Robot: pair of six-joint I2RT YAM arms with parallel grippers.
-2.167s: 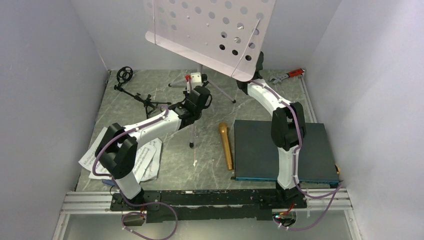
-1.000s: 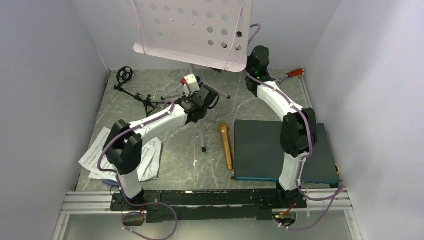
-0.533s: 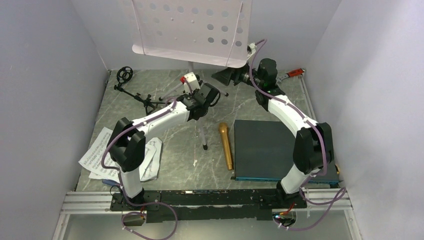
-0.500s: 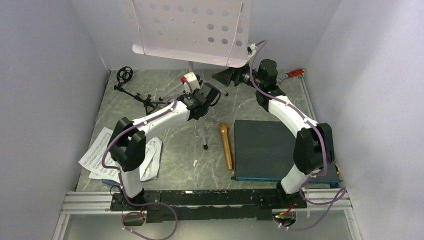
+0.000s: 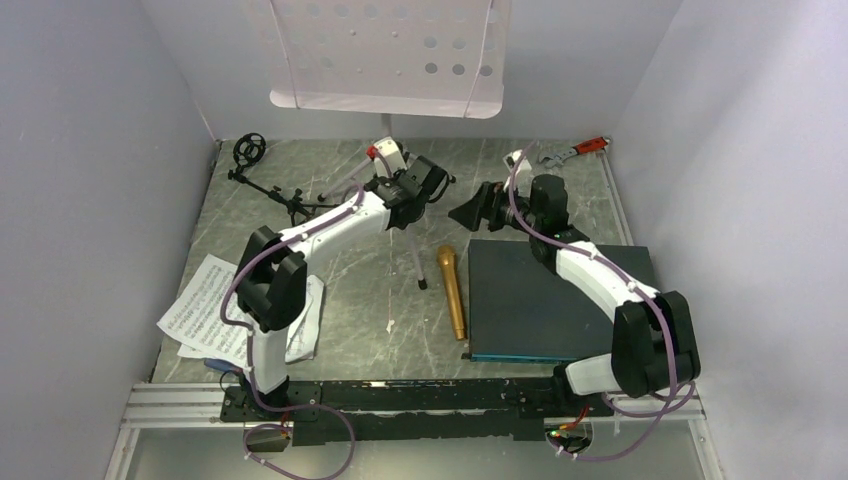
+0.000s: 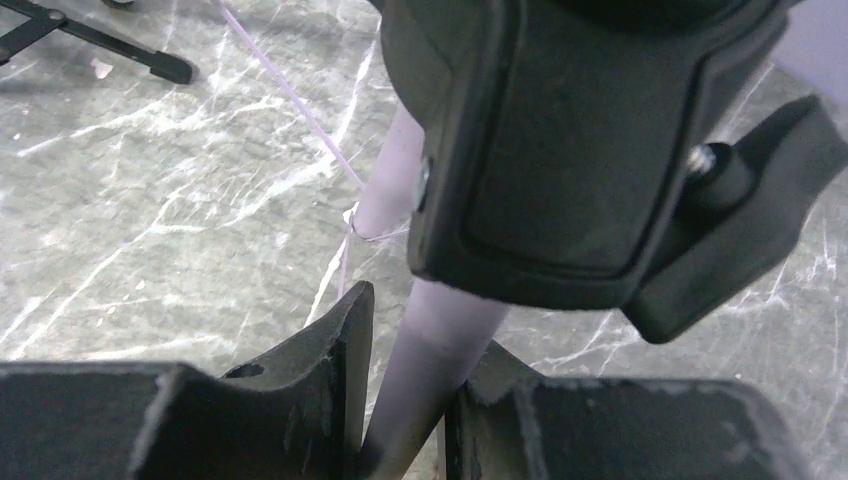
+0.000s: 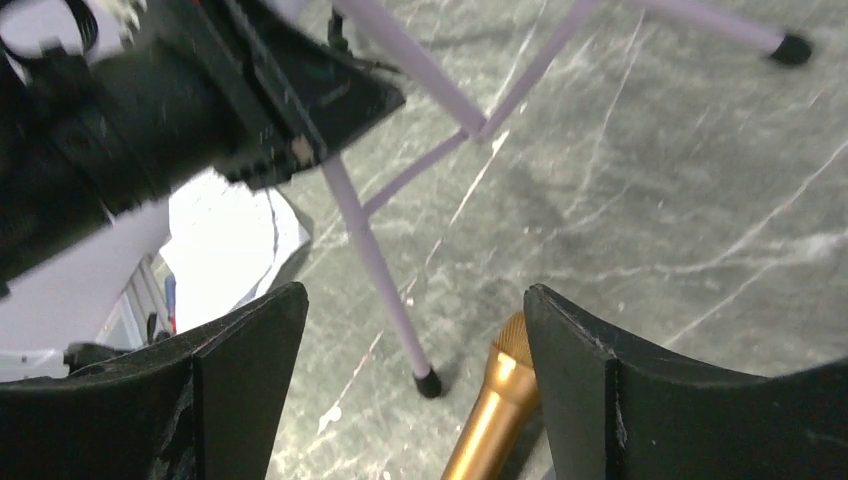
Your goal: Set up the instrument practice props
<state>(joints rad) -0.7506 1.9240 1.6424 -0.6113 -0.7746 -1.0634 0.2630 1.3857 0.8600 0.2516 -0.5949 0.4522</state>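
On the grey marbled desk (image 5: 350, 335), white sheet-music pages (image 5: 225, 315) are seen lying in a loose overlapping pile at about 8 o'clock, just beside the left arm's base. At 10 to 11 o'clock the small black mic stand (image 5: 280, 195) is laid on its side, its ring mount (image 5: 249, 150) pointing toward the far left corner. At 12 o'clock the pale perforated tray of the music stand (image 5: 390, 50) is raised high above the desk, close to the overhead camera; its pale lilac tripod legs are spread beneath it, and one leg ends in a black foot (image 5: 423, 285) near the middle of the desk. Whether every foot rests on the desk cannot be told. The gold microphone (image 5: 452, 293) is laid flat at 6 o'clock from the stand, its head just beside that black foot and its length running along the left edge of a dark flat board (image 5: 560, 300), which fills the desk at 4 o'clock. A red-handled wrench (image 5: 575, 150) is left in the far right corner at 1 o'clock. The left fingers (image 6: 330, 360) are clamped on the stand's pale tube, just below a black clamp block (image 6: 540, 160) with a side knob. The right fingers (image 7: 245, 370) are spread wide apart with nothing gripped between them, held above the desk at the board's far left corner, pointing toward 9 o'clock at the tripod legs.
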